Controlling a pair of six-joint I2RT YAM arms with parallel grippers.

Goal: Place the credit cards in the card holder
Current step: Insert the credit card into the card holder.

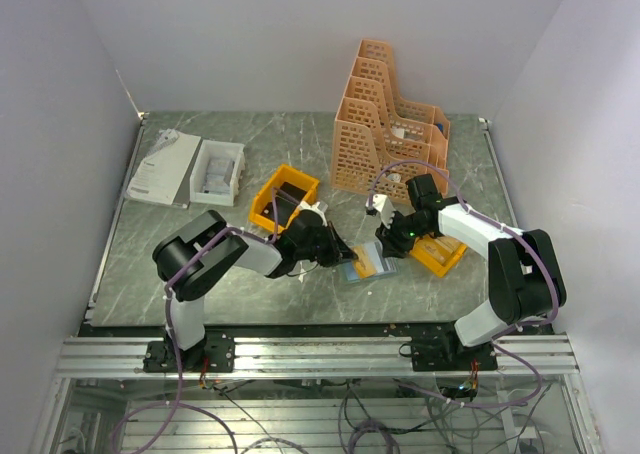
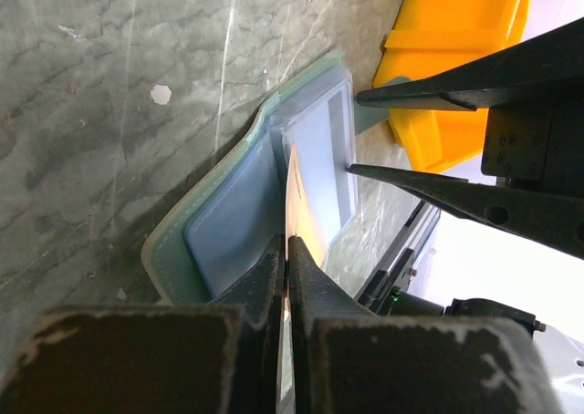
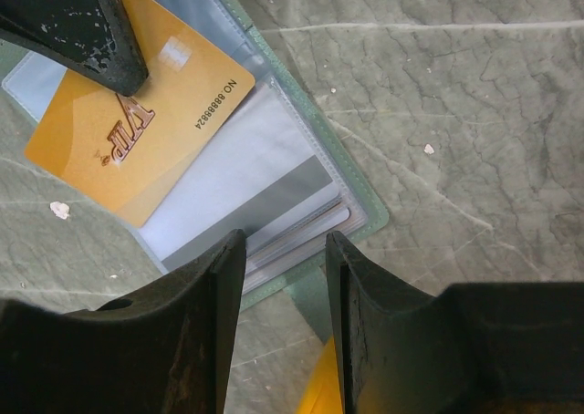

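Caught the left gripper (image 2: pixel 288 250) clamped tight on a flat orange-gold plastic credit card (image 3: pixel 137 122), card tilted over the clear sleeves. Found the soft grey-green card holder (image 2: pixel 228 222) lying open on the green marbled tabletop (image 3: pixel 456 113), between both arms. Spotted the right gripper (image 3: pixel 285 241) with fingers apart, astride the holder's sleeve edge. Noted a yellow plastic bin (image 1: pixel 438 254) just beside it. Saw, farther back, a tall peach lattice file rack (image 1: pixel 385 124) and a white box (image 1: pixel 217 171).

Left jaws pinching card (image 2: pixel 308 233) edge-on, card holder (image 2: pixel 228 221) open beneath
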